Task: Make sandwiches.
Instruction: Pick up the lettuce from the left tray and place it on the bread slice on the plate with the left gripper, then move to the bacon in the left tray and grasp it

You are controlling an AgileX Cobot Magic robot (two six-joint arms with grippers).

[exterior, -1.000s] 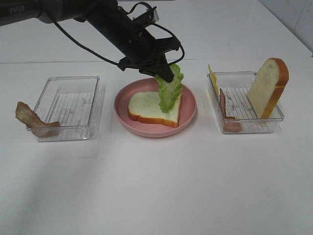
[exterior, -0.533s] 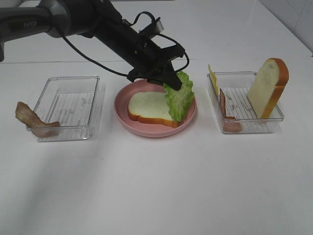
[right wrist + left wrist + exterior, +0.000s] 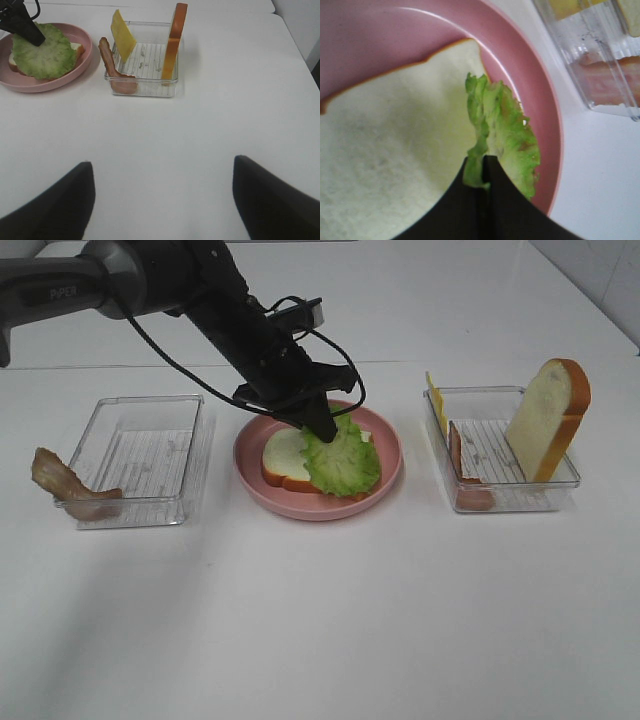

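— The ruffled green lettuce leaf [image 3: 345, 465] has dropped from hanging upright to lying flat on the white bread slice [image 3: 282, 452], middle of the frame!
— On the round pink plate [image 3: 250, 468], yes. The left hand [image 3: 325, 430] is clamped on its upper edge.
— And the right hand [image 3: 162, 161]?
— Spread wide apart over the white desk [image 3: 200, 130], holding nothing.

A: How much of the bread slice [image 3: 280, 455] shows from the high camera?
B: Only its left part; the lettuce [image 3: 342, 462] covers the rest.
A: And at the left wrist?
B: The left pincer [image 3: 484, 162] hides the pinched edge of the leaf. The plate [image 3: 535, 95] and the tray [image 3: 600, 75] are cut off by the picture's edges, the tray blurred.
A: The right pincer [image 3: 162, 161]?
B: Both fingers are cut off by the picture's edge.
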